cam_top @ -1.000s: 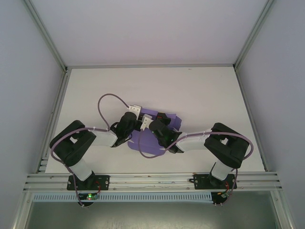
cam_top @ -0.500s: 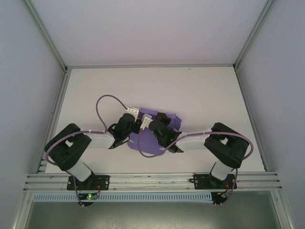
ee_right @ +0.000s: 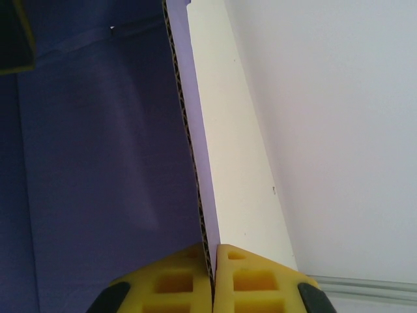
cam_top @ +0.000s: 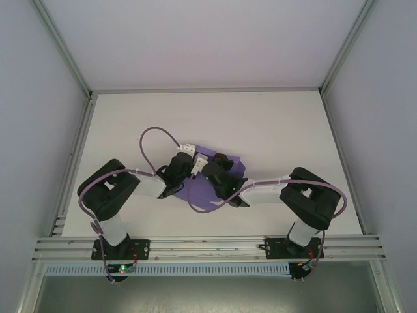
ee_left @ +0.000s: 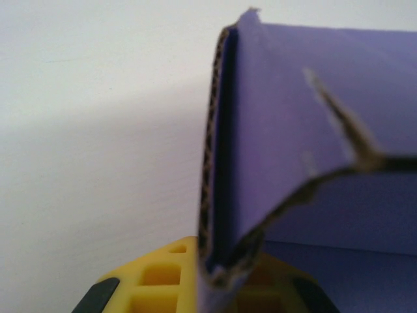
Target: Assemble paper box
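**1. Workpiece.** The paper box [cam_top: 236, 168], a purple corrugated sheet that is partly folded, is lying on the white table [cam_top: 280, 130] at approx. mid-width, nearer the arm bases than the far edge. Both arms are reaching inward and meeting over it. Their wrists are covering much of the sheet in the top view.

**2. L gripper** [ee_left: 218, 285]. The jaws are standing almost closed and are clamping an upright purple panel at its lower end. Yellow pads [ee_left: 159, 282] are sitting on either side of the panel. The panel's corrugated edge is facing the wrist cam. and running up the frame. A bent flap edge w/ brown core exposed is crossing to the right. A further purple face is lying behind it.

**3. R gripper** [ee_right: 213, 279]. The jaws are closed down to board thickness and are pinching a raised wall of the box. The wall's purple face is lying left of the pads and its light purple face right. The wall's edge is running from the pads to the frame top, leaning slightly left. The purple interior w/ one crease near the top is showing at left.
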